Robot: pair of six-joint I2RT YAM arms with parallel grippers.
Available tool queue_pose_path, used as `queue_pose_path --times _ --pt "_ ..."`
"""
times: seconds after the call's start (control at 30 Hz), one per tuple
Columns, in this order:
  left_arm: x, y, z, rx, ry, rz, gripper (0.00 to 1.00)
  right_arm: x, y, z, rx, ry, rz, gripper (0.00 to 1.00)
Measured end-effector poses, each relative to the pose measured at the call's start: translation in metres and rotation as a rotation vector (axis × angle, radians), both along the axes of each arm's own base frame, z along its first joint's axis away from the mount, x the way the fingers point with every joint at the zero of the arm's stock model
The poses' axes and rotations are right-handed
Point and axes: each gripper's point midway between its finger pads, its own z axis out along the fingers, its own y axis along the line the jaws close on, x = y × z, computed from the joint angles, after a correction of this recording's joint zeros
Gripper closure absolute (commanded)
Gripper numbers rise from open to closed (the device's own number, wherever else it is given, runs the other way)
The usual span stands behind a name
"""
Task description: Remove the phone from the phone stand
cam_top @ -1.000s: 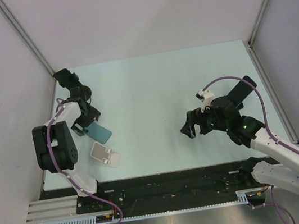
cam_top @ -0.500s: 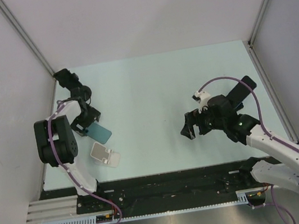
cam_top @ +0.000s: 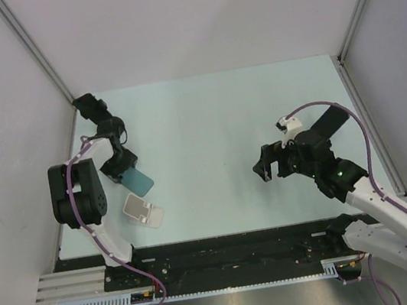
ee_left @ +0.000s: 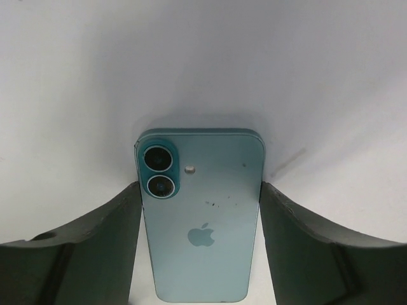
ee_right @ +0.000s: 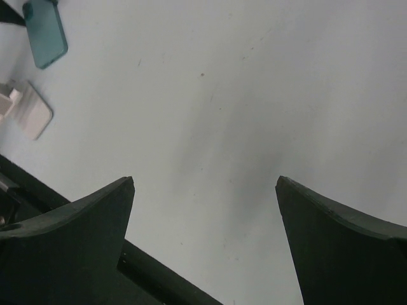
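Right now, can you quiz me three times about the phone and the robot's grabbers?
1. The right gripper is: A shut on a ball; B open; C shut on a cup.
2. The phone sits: A in a box; B in the right gripper; C in the left gripper.
3. The phone is: A teal; B red; C yellow.
Answers: B, its fingers spread wide with nothing between them; C, a finger hugs each side of it; A, its back shows blue-green.
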Motion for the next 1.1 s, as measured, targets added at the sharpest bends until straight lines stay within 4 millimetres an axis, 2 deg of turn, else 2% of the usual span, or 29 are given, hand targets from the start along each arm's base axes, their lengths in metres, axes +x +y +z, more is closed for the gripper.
queue_pose_path --times 0.07,0.2,0.33,0.43,0.6,0.7,0.83,0.97,1.1 --pt "0.001 -0.008 0.0 0.001 0.002 -0.026 0.64 0.004 -0.005 0.004 0.014 -0.009 -0.057 0.0" --pt "0.006 -0.042 0.0 -0.01 0.007 -0.131 0.7 0.011 -0.014 0.016 0.067 -0.024 -0.16 0.0" --pt "0.011 -0.084 0.002 -0.045 0.007 -0.243 0.76 0.015 -0.002 0.019 0.11 -0.026 -0.122 0.0" --pt "0.012 -0.117 0.003 -0.084 0.001 -0.32 0.79 0.017 0.014 0.003 0.129 0.041 -0.072 0.0" --pt "0.006 -0.167 0.007 -0.141 -0.005 -0.431 0.8 0.019 0.044 -0.035 0.152 0.178 0.019 0.0" --pt "0.0 -0.193 0.011 -0.166 -0.01 -0.487 0.8 0.019 0.062 -0.046 0.174 0.216 0.065 0.0" --pt "-0.011 -0.218 0.012 -0.183 -0.006 -0.542 0.81 0.02 0.083 -0.066 0.217 0.292 0.088 0.0" --pt "-0.021 -0.238 0.013 -0.204 0.001 -0.578 0.8 0.016 0.095 -0.098 0.212 0.399 0.079 0.0" --pt "-0.029 -0.252 0.014 -0.224 0.006 -0.601 0.81 0.013 0.11 -0.099 0.233 0.398 0.111 0.0"
